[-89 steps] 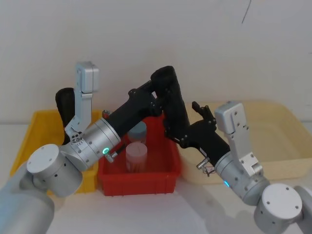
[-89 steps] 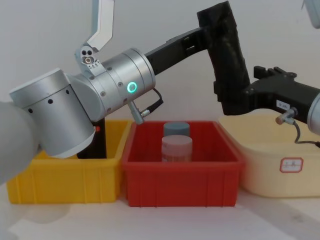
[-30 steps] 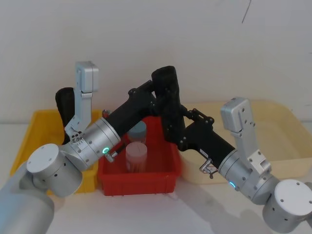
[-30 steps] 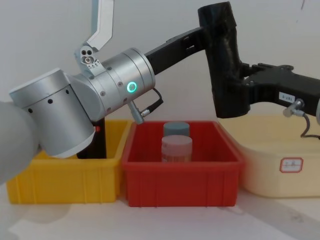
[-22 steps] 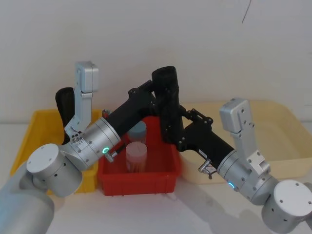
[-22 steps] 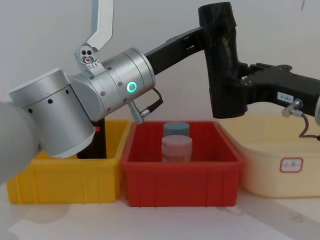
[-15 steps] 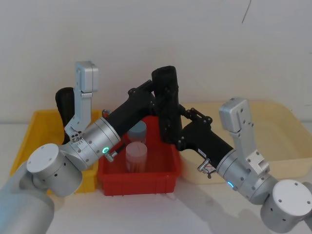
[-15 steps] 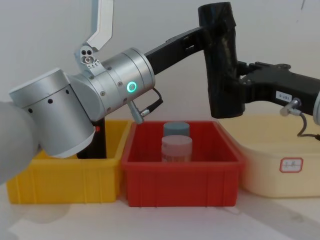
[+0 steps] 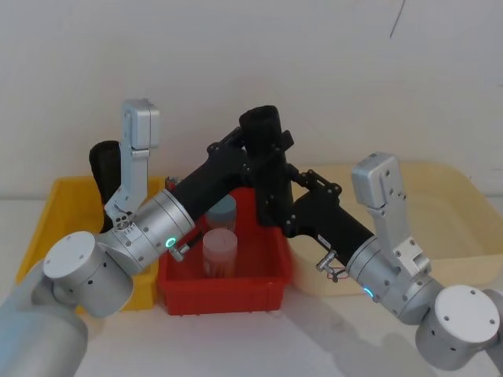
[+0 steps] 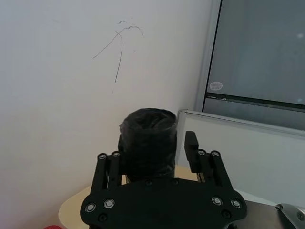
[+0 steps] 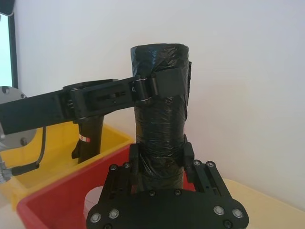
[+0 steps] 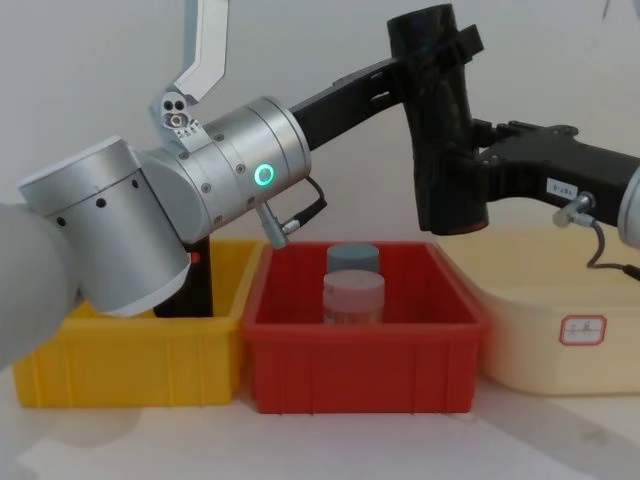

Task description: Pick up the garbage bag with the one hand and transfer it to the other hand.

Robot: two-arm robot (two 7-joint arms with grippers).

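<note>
The garbage bag (image 12: 445,130), a black crinkly roll, hangs upright and slightly tilted above the red bin (image 12: 360,375). My left gripper (image 12: 432,52), on the silver arm with the green ring light, straddles its upper end. In the left wrist view, one of its fingers (image 10: 190,145) stands off the garbage bag (image 10: 147,143) with a gap, so this gripper (image 10: 155,148) is open. My right gripper (image 12: 455,190), the one with the white label, is shut on the lower part. Its fingers (image 11: 187,153) press both sides of the garbage bag (image 11: 159,119).
Two jars, a pink one (image 12: 353,292) and a grey-lidded one (image 12: 353,257), stand in the red bin under the bag. The yellow bin (image 12: 120,375) on the left holds a black roll with a red-and-white band (image 9: 102,169). A beige tub (image 12: 545,345) sits on the right.
My right gripper came in and shut on the bag's lower part. My left gripper has just spread its fingers off the upper part, and the bag's top has tipped slightly left.
</note>
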